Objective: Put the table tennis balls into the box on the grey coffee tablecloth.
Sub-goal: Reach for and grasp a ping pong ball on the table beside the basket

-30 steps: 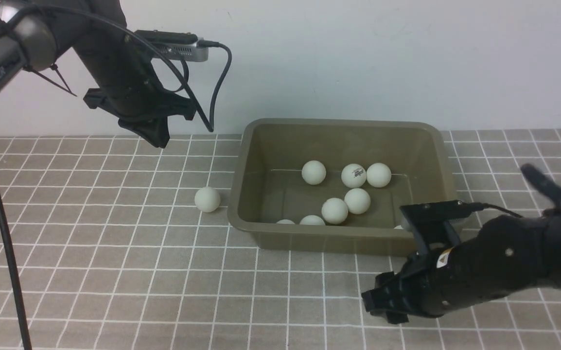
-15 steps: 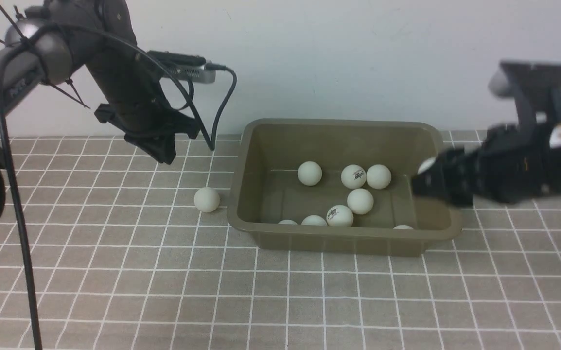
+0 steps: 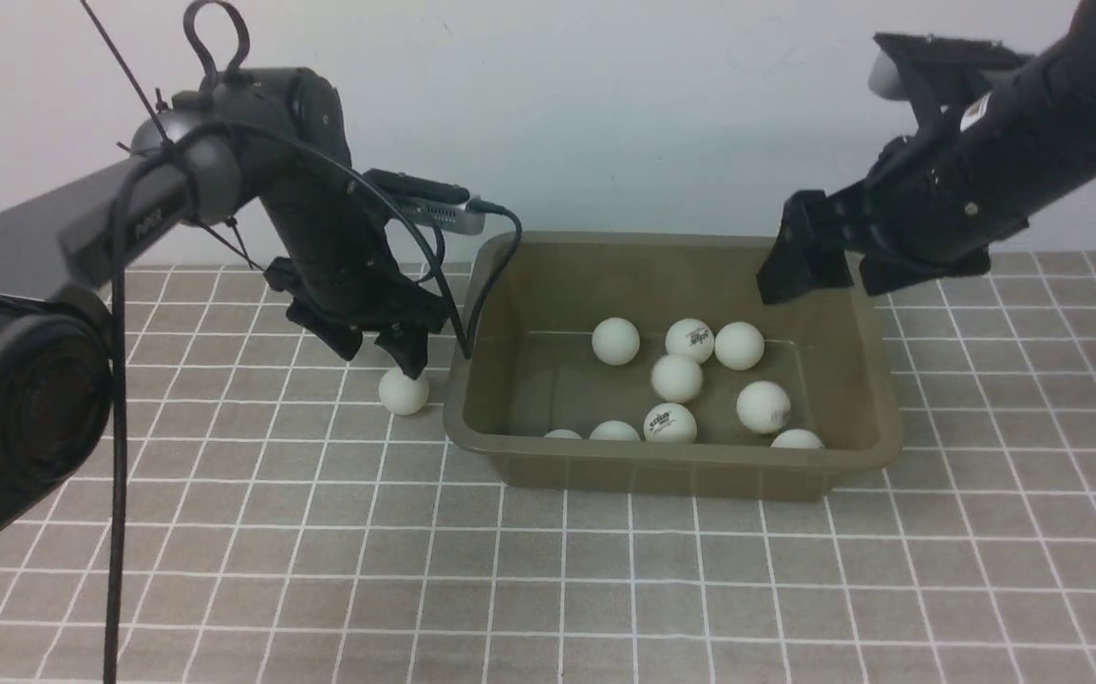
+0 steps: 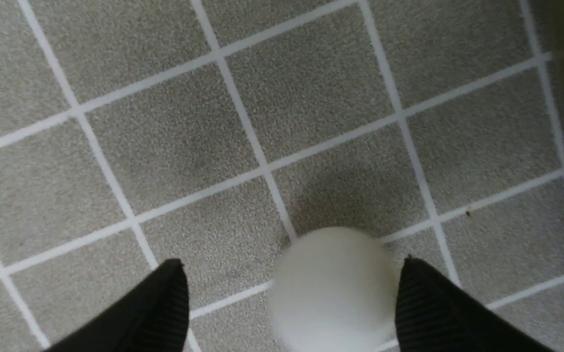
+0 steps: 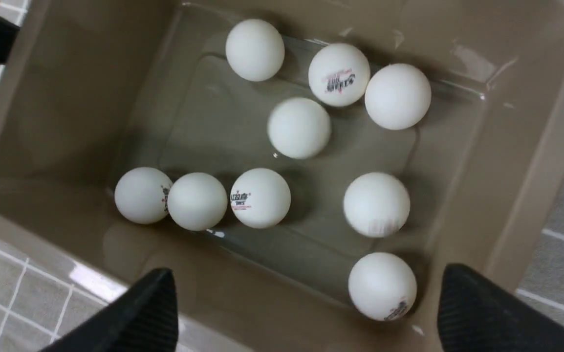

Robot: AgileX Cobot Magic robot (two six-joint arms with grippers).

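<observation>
One loose table tennis ball (image 3: 404, 391) lies on the grey coffee tablecloth (image 3: 225, 532), just left of the olive-green box (image 3: 662, 243). My left gripper (image 3: 382, 356) hangs open right above it. In the left wrist view the ball (image 4: 333, 288) sits between the two black fingertips (image 4: 169, 293), close to one and apart from the other. My right gripper (image 3: 838, 275) is open and empty over the box's far right corner. Several table tennis balls (image 5: 299, 128) rest on the box floor (image 5: 204, 112), one of them blurred (image 5: 376, 204).
A white wall runs close behind the box. The left arm's cable (image 3: 486, 285) dangles over the box's left rim. Checked cloth stretches in front of the box and to both sides.
My left arm dropped down to the loose ball and its jaws opened. My right arm swung from the front right up over the box, opened, and its ball fell in.
</observation>
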